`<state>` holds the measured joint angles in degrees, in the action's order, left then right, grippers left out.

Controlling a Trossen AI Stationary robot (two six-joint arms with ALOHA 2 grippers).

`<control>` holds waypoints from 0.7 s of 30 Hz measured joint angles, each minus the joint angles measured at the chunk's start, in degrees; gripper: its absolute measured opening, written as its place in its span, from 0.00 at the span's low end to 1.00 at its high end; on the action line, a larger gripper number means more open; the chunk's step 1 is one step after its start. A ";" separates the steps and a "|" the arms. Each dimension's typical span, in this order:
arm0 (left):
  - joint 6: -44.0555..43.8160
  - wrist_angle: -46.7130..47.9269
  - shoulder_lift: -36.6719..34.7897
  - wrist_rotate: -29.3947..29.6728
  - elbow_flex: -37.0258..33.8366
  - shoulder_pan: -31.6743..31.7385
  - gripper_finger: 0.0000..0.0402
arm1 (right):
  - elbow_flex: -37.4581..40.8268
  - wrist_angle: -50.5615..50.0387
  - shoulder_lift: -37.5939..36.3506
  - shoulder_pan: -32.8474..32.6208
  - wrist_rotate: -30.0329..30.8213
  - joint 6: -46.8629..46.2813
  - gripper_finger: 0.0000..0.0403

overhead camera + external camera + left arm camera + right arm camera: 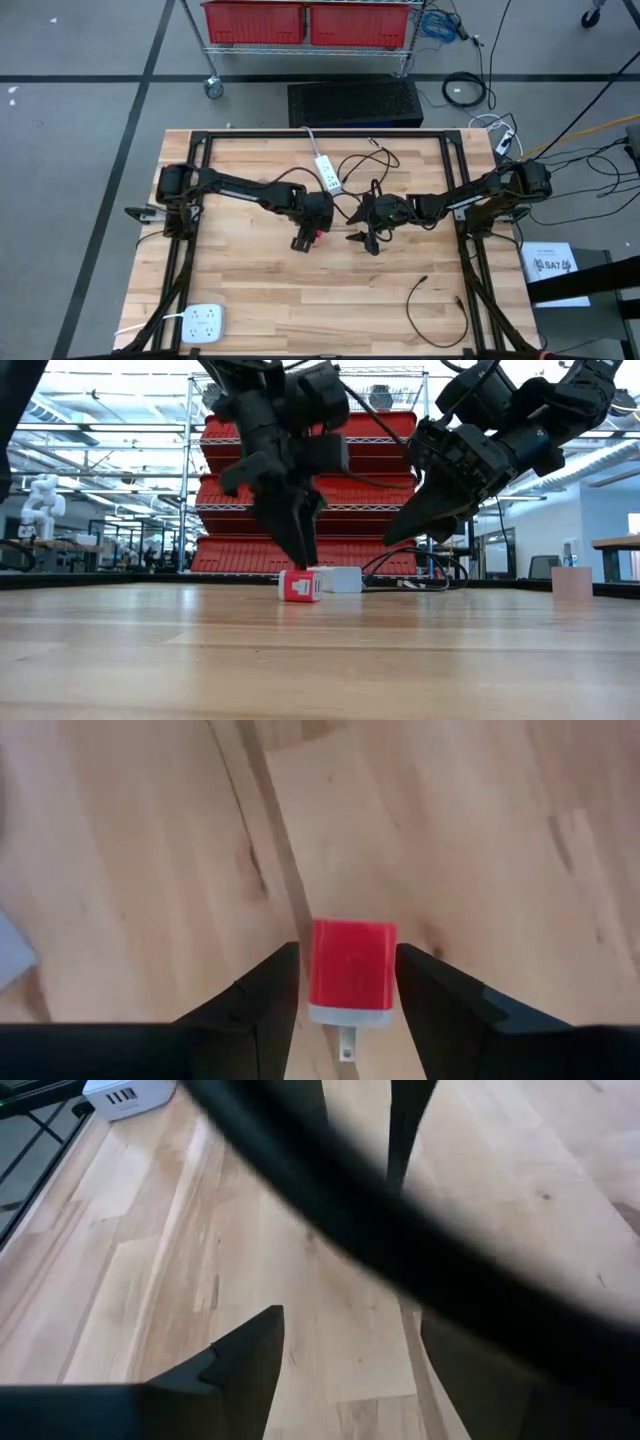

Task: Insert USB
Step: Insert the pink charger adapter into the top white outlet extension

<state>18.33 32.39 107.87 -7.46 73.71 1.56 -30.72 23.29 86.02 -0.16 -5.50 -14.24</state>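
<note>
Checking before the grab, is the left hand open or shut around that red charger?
Open. The left hand straddles the red charger, which lies on the table, with a gap showing on each side of it.

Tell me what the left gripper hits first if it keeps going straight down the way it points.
Most likely the red USB charger: it lies on the table between the open fingers of the left gripper, so the fingers would straddle it.

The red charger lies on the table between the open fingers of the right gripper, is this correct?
Not quite. The red charger does lie on the table between open fingers, but they belong to the left gripper, as the left wrist view shows. The right gripper hangs apart from it, near a black cable.
</note>
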 joint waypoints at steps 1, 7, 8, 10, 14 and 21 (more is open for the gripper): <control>0.02 -0.33 0.49 0.00 0.02 -0.15 0.43 | 0.00 0.02 0.00 0.00 0.00 0.00 0.57; 0.04 -2.05 3.11 0.15 0.13 -0.26 0.43 | 0.02 -0.17 0.02 0.00 0.00 -0.02 0.57; 0.04 -2.37 3.17 0.13 0.13 -0.26 0.43 | 0.02 -0.25 0.02 0.00 -0.01 -0.02 0.57; 0.08 -2.29 3.17 0.15 0.13 -0.26 0.43 | 0.02 -0.28 0.02 0.00 -0.01 -0.01 0.57; 0.02 -2.26 3.19 0.15 0.13 -0.26 0.42 | 0.02 -0.29 0.02 0.00 0.00 0.11 0.57; -0.03 -2.66 2.77 1.88 0.06 -0.26 0.34 | 0.02 -0.36 0.01 -0.05 -0.24 0.90 0.57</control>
<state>18.30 29.73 110.64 -5.58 73.77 1.30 -30.70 22.93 86.03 -0.22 -5.74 -13.34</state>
